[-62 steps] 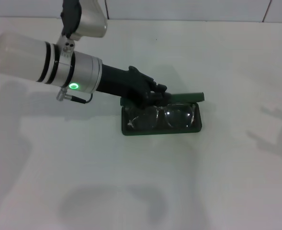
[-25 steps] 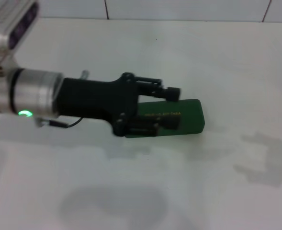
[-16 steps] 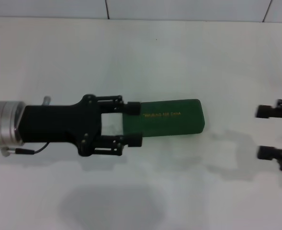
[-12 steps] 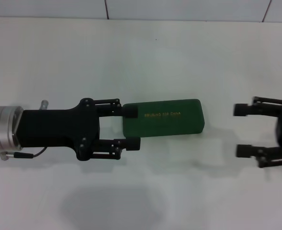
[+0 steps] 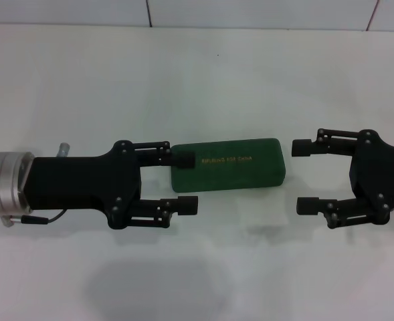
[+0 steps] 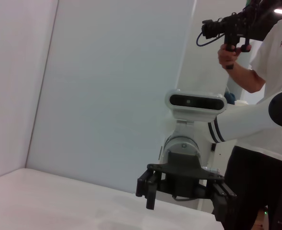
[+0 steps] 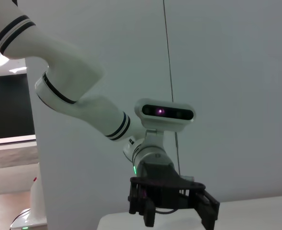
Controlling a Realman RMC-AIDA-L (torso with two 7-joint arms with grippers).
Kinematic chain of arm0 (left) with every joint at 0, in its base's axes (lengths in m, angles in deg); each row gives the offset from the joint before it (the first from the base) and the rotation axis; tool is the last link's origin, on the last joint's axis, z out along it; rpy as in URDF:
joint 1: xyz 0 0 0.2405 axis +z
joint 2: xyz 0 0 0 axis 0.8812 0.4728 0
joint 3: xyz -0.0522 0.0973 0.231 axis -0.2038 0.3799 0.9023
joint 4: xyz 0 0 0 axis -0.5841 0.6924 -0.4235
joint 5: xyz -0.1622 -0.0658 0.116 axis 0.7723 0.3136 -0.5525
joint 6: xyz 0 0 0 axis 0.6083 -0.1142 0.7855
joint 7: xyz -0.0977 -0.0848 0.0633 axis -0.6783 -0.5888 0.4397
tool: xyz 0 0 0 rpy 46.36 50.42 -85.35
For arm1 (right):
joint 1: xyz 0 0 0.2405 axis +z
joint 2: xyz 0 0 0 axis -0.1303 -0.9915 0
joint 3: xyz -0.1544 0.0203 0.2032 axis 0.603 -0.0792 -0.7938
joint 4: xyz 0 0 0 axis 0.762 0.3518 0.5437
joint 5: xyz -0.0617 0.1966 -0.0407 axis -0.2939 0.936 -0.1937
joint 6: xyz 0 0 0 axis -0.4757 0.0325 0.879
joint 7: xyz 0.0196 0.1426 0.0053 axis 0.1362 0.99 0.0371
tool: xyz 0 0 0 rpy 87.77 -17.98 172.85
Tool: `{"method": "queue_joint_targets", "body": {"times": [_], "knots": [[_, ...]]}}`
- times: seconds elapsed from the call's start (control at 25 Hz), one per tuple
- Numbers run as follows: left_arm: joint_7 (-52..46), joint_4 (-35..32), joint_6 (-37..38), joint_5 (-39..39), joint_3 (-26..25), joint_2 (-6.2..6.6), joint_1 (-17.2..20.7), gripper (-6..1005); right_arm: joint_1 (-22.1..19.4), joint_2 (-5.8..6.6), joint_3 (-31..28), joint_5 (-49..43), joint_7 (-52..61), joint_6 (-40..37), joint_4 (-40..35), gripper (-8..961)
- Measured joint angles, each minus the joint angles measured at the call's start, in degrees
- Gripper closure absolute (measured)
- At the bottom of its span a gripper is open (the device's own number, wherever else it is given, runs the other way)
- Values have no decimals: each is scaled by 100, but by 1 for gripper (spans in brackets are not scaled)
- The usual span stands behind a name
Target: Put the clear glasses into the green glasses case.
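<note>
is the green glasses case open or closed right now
Closed. In the head view the green glasses case lies flat on the table with its lid down, gold lettering facing up, and no lining or glasses showing.

Green glasses case (image 5: 228, 172), open w/ clear glasses inside earlier, now shut; left gripper (image 5: 184, 183) has drawn back to case's left end, fingers spread; right gripper (image 5: 304, 176) has come in, fingers apart, near right end.

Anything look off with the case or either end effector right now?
Nothing stands out. The case lies shut and flat on the table; the open left end effector and open right end effector flank its ends. The glasses aren't visible.
</note>
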Motion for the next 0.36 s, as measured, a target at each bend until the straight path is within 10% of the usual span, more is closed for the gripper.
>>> {"method": "queue_joint_targets", "body": {"times": [0.36], "knots": [[4,42,37,27,0,0,0,269,-30,3,2,26,-6,1,7,140]]}}
